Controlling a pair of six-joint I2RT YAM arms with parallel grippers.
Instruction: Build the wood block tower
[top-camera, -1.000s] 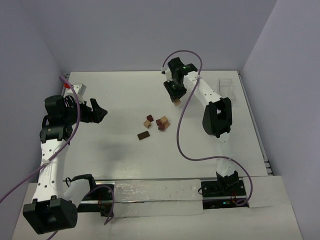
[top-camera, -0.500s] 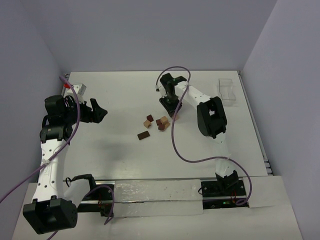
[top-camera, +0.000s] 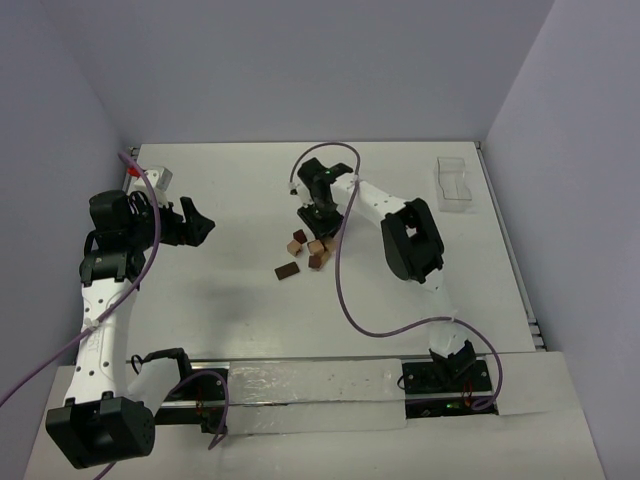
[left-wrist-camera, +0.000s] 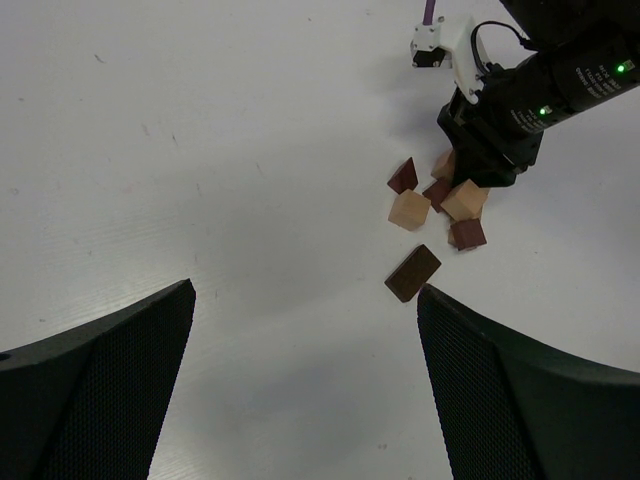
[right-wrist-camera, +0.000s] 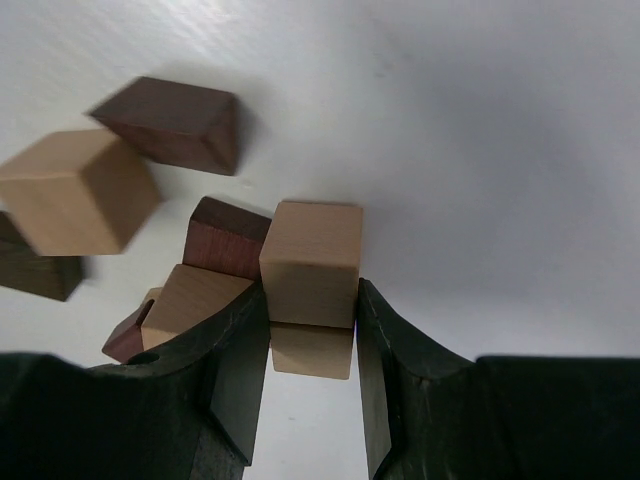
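Observation:
Several small wood blocks, tan and dark brown, lie in a loose cluster (top-camera: 310, 250) mid-table, with a flat dark piece (top-camera: 288, 270) just to its left front. My right gripper (top-camera: 312, 215) hangs at the cluster's far edge, shut on a tan cube (right-wrist-camera: 310, 265). A second tan face (right-wrist-camera: 311, 352) shows directly behind that cube between the fingers. A dark cube (right-wrist-camera: 226, 240) and another tan one (right-wrist-camera: 190, 300) touch it on the left. My left gripper (top-camera: 195, 225) stands open and empty at the left, well away from the blocks (left-wrist-camera: 410, 210). The tower is not built yet.
A clear plastic tray (top-camera: 455, 185) sits at the back right near the table edge. A small white camera mount sits at the back left on the left arm's wrist. The right arm's purple cable (top-camera: 340, 290) loops over the table in front of the cluster.
My right gripper has carried the tan cube leftward and forward, from the back of the table down to the far edge of the cluster. The left arm has not moved.

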